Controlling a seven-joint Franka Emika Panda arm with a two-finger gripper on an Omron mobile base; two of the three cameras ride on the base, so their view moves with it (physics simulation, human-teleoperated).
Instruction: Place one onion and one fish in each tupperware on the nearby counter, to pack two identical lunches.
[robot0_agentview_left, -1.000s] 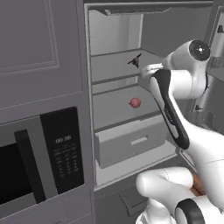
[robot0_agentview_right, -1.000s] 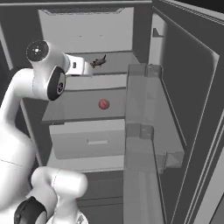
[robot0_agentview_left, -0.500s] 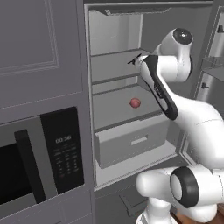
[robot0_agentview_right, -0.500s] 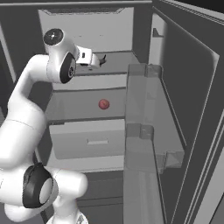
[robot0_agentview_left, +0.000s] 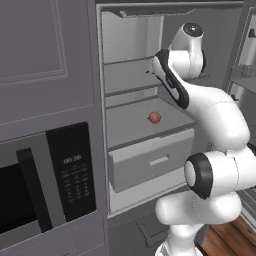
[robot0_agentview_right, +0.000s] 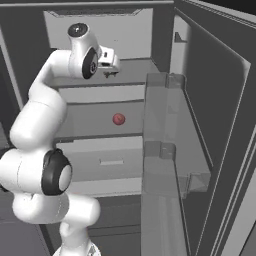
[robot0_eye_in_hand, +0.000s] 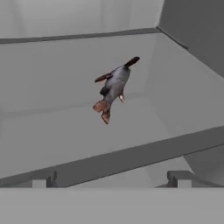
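A grey fish with reddish fins and tail lies on the upper fridge shelf, a short way ahead of my gripper. The gripper's fingertips stand wide apart with nothing between them, so it is open. In the right base view the gripper reaches in just above that shelf. One red onion sits on the shelf below, apart from the arm. The tupperware and the counter are out of view.
The fridge door stands open on the right, its clear door bins close beside the arm. A drawer juts out under the onion's shelf. A black microwave is built into the cabinet wall on the left.
The arm has risen and swung into the fridge, bringing the hand up to the upper shelf by the fish. The jaws have stayed open.
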